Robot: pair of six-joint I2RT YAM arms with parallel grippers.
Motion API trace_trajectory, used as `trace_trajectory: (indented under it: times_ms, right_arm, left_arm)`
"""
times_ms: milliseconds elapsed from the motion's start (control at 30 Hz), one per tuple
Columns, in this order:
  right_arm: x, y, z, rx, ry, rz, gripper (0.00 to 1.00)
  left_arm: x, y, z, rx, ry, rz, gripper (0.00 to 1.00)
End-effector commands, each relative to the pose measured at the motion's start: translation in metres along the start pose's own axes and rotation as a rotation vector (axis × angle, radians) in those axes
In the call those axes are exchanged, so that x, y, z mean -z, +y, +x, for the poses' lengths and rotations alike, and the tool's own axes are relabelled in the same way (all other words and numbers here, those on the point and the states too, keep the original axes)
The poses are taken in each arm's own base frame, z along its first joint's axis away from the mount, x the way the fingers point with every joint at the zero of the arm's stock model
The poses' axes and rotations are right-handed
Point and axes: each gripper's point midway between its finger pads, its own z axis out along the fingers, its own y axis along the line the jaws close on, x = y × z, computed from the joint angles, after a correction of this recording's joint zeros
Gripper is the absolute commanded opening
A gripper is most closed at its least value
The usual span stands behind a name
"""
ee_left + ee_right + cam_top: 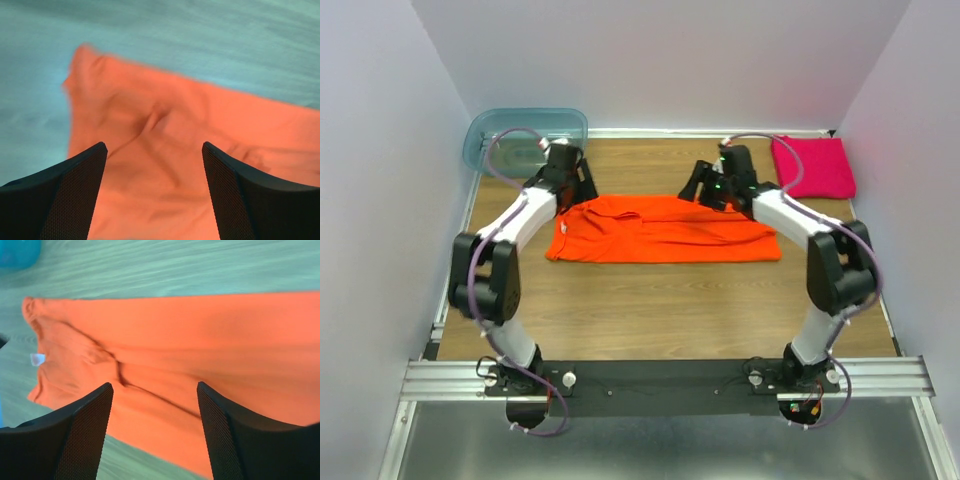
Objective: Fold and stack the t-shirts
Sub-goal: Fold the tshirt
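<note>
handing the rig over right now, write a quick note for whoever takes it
Left gripper: open, holding nothing, over the far left corner of the orange t-shirt.
Right gripper: open, holding nothing, over the shirt's far edge.
Orange t-shirt: lies flat as a long band mid-table and looks part-folded.
Pink t-shirt: folded square, far right corner.
Done: pink folded.
Left: finish folding orange, then stack the two.
</note>
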Motion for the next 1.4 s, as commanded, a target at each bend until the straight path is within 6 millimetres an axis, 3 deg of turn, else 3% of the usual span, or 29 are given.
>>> trace_trajectory:
  times_ms: [0,33,100,133,200,233,300,400,500,767,1133,1367]
  right_arm:
    - [0.057,-0.068,-0.004,-0.02,-0.017,0.169,0.77]
    - [0.064,-0.088,0.015,-0.051,0.016,0.203,0.78]
    - [0.092,-0.104,0.009,-0.109,-0.027,0.223,0.8]
    - [0.099,-0.117,0.024,-0.136,-0.006,0.248,0.8]
    - [0.113,-0.131,0.034,-0.186,-0.001,0.28,0.81]
    - [0.126,-0.139,0.03,-0.232,-0.033,0.284,0.81]
    - [0.142,-0.163,0.045,-0.322,-0.03,0.331,0.81]
    - [0.157,-0.187,0.062,-0.405,-0.034,0.384,0.81]
    - [0.168,-0.204,0.063,-0.449,-0.056,0.412,0.81]
    - [0.167,-0.224,0.081,-0.523,-0.018,0.44,0.8]
    - [0.156,-0.234,0.082,-0.594,-0.042,0.404,0.77]
    - [0.146,-0.241,0.087,-0.624,-0.054,0.405,0.66]
  left_arm:
    - [0.043,0.047,0.01,0.085,-0.027,-0.103,0.84]
    - [0.045,0.061,0.033,0.112,0.012,-0.138,0.84]
    - [0.062,0.079,0.044,0.145,0.009,-0.177,0.82]
    - [0.065,0.09,0.065,0.154,0.044,-0.205,0.82]
    - [0.079,0.097,0.073,0.202,0.029,-0.217,0.81]
    - [0.083,0.102,0.082,0.22,0.042,-0.23,0.8]
    - [0.088,0.109,0.101,0.255,0.056,-0.233,0.79]
    - [0.088,0.112,0.122,0.276,0.096,-0.226,0.79]
    - [0.085,0.112,0.135,0.285,0.123,-0.214,0.8]
    - [0.068,0.122,0.137,0.317,0.104,-0.259,0.77]
    - [0.045,0.12,0.126,0.414,0.085,-0.203,0.73]
    - [0.037,0.123,0.119,0.433,0.076,-0.204,0.67]
